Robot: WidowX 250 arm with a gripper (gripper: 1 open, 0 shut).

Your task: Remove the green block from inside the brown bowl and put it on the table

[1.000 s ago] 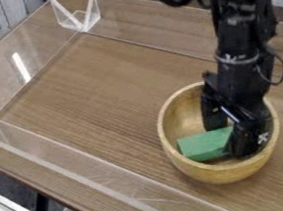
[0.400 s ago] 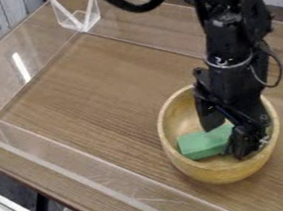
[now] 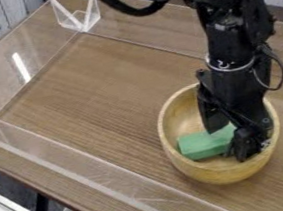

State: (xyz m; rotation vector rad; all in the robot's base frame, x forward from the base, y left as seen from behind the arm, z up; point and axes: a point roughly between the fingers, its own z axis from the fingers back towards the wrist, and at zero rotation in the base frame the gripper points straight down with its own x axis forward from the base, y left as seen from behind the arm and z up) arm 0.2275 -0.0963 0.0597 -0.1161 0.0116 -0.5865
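Observation:
The green block [image 3: 203, 145] lies inside the brown bowl [image 3: 175, 122], toward its near left side. My black gripper [image 3: 233, 133] points down into the bowl, right beside the block's right end. Its fingers [image 3: 248, 141] stand open, one by the block and one further right, and nothing is held between them. The bowl rests on the wood-grain table [image 3: 88, 96] near the front right edge.
Low clear acrylic walls [image 3: 57, 156] run along the table's edges. A clear bracket [image 3: 79, 14] stands at the far corner. The black arm [image 3: 231, 12] rises above the bowl.
The arm's upper part has swung slightly left; the gripper stays down in the bowl, open beside the block.

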